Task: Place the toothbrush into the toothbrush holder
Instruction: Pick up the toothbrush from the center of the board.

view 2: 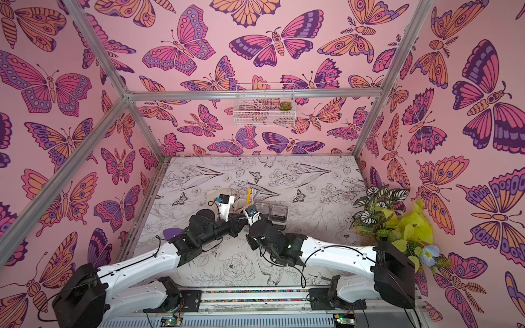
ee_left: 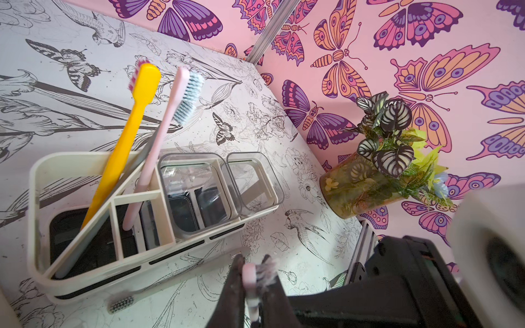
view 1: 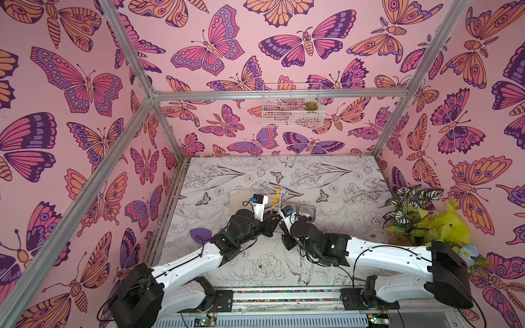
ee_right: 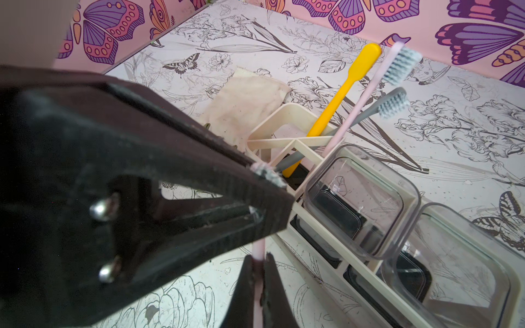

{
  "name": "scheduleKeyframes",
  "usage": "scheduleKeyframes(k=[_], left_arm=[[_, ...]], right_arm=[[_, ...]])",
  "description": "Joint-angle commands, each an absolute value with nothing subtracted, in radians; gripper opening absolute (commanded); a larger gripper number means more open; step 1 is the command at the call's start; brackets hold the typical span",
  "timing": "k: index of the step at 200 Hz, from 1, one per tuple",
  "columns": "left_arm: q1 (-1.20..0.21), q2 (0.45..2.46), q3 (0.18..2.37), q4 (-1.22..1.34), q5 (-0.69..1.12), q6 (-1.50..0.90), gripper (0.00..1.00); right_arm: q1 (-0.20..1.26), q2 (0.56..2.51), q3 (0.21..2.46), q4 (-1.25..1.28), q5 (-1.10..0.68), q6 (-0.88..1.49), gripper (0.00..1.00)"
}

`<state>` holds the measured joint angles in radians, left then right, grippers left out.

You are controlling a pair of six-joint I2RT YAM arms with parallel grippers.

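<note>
Right gripper (ee_right: pixel 257 269) pinched the pale pink toothbrush (ee_right: pixel 258 250) by its handle. Left gripper (ee_left: pixel 253 268) was clamped on its bristled head. Brush sat outside the toothbrush holder (ee_left: pixel 33 198), just on its near side, head end pointing toward the slotted compartment. Farther in, a yellow brush (ee_left: pixel 133 113) leaned in that compartment.

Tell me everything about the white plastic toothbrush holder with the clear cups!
The white oblong plastic toothbrush holder stands upright on the flower-printed table. One end is an open compartment split by thin dividers, where a yellow toothbrush, a pale pink toothbrush and a grey toothbrush lean with heads up. Two clear square cups, seemingly empty, sit in its other end. Narrow slots run along its side.
</note>
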<state>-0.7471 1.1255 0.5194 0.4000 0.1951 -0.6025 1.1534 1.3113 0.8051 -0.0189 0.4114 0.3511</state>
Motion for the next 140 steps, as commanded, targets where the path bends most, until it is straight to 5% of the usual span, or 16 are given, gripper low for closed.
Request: scheduleKeyframes(k=[1,59,140], left_arm=[[-0.741,1.111,0.528,0.403,0.183,-0.569,0.08],[-0.741,1.067,0.509,0.417,0.174,-0.516,0.00],[-0.741,0.996,0.447,0.423,0.142,-0.466,0.00]], right_arm=[[1.159,1.323,0.810,-0.004,0.413,0.348,0.00],[1.159,1.311,0.800,0.008,0.413,0.357,0.00],[1.160,1.317,0.815,-0.021,0.409,0.355,0.14]])
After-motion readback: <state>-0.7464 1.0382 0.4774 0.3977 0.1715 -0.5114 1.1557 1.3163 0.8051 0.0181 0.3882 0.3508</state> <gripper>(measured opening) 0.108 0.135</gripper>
